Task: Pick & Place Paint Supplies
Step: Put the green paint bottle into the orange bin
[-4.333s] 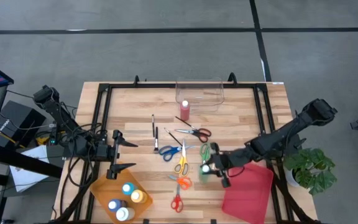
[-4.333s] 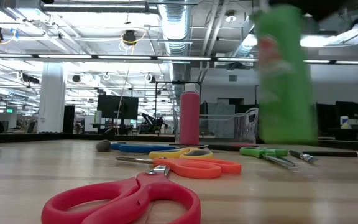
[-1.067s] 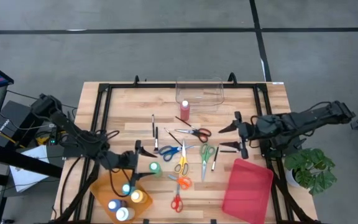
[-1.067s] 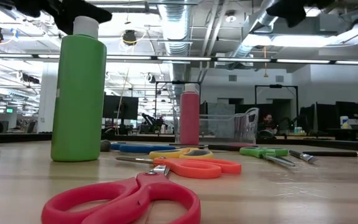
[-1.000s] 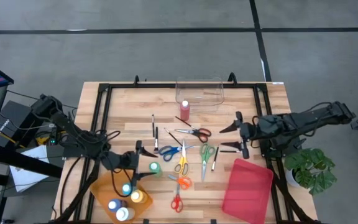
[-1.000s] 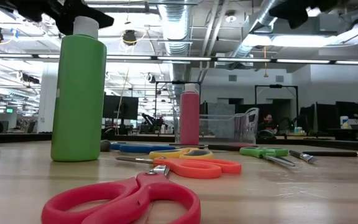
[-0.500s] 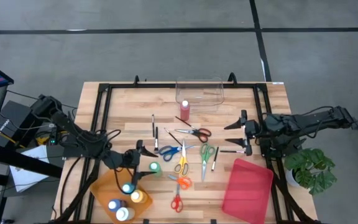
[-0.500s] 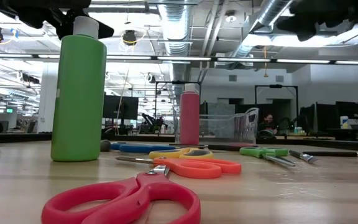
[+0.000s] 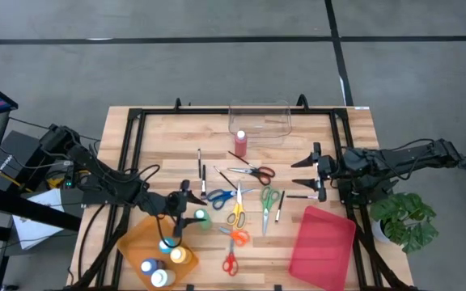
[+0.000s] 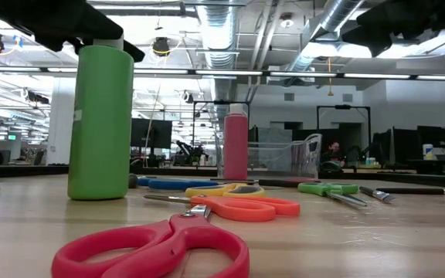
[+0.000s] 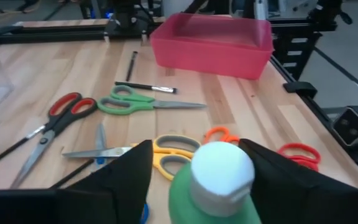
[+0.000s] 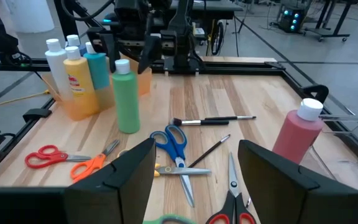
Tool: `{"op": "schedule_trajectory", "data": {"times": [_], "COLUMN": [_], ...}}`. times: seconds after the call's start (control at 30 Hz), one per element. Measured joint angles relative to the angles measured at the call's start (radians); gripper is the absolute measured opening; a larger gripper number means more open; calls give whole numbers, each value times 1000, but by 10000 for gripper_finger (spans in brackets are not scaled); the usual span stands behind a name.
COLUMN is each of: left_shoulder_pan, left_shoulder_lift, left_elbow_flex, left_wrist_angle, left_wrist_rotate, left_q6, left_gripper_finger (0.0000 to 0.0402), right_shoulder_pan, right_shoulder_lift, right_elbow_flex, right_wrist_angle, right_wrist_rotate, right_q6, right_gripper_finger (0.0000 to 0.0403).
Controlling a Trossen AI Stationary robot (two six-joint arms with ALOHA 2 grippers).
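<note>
A green paint bottle (image 9: 201,217) with a white cap stands upright on its base at the near left of the table. My left gripper (image 11: 196,165) reaches it from the left, open, one finger on each side of the cap. A red bottle (image 9: 240,144) stands before a clear box (image 9: 259,121). Several scissors, among them blue (image 9: 221,196), yellow (image 9: 235,212) and green (image 9: 267,202), lie flat mid-table with thin dark brushes (image 9: 199,162). My right gripper (image 9: 298,179) hovers open at the right, holding nothing. My left gripper comes nearly level from the table's left, its fingers on either side of the green bottle's white cap (image 11: 222,177). One finger (image 11: 272,180) overlaps the cap's edge; the other (image 11: 126,180) stands a little apart. Whether either touches it, I cannot tell. The bottle stands upright on the table.
An orange tray (image 9: 136,242) at the near left holds blue, yellow and white bottles. A red bin (image 9: 322,246) sits at the near right. Orange scissors (image 9: 237,236) and red scissors (image 9: 230,263) lie near the front edge. A black frame borders the table.
My left gripper has moved toward the table's right, onto the green bottle; its fingers have drawn closer about the cap and now partly hide it in the low view. My right gripper has drawn back toward the right edge and risen a little, now open.
</note>
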Motion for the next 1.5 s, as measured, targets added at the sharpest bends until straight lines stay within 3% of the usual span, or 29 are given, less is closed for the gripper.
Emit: {"op": "schedule_trajectory", "data": {"times": [0.33,0.57,0.8,0.97,1.17,1.5], "left_shoulder_pan": [0,0,0,0,-1,-102], "left_shoulder_lift": [0,-6,-148,-305,-472,-553], "left_elbow_flex": [0,-2,21,66,104,243], "left_wrist_angle": [0,-4,-8,-231,-559,-836], "left_wrist_rotate": [7,-11,-15,-55,-90,-121], "left_q6": [-3,10,144,168,4,-145], "left_gripper_finger": [114,114,114,114,114,115], "right_shoulder_pan": [0,0,0,0,0,0], "right_shoulder_lift": [0,0,0,0,1,0], "right_elbow_flex": [0,0,0,0,0,0], "right_wrist_angle": [0,-2,-6,-6,-9,-13], "right_wrist_rotate": [0,0,0,0,0,0], "right_q6": [0,0,0,12,12,13], "right_gripper_finger": [226,226,226,226,226,226]}}
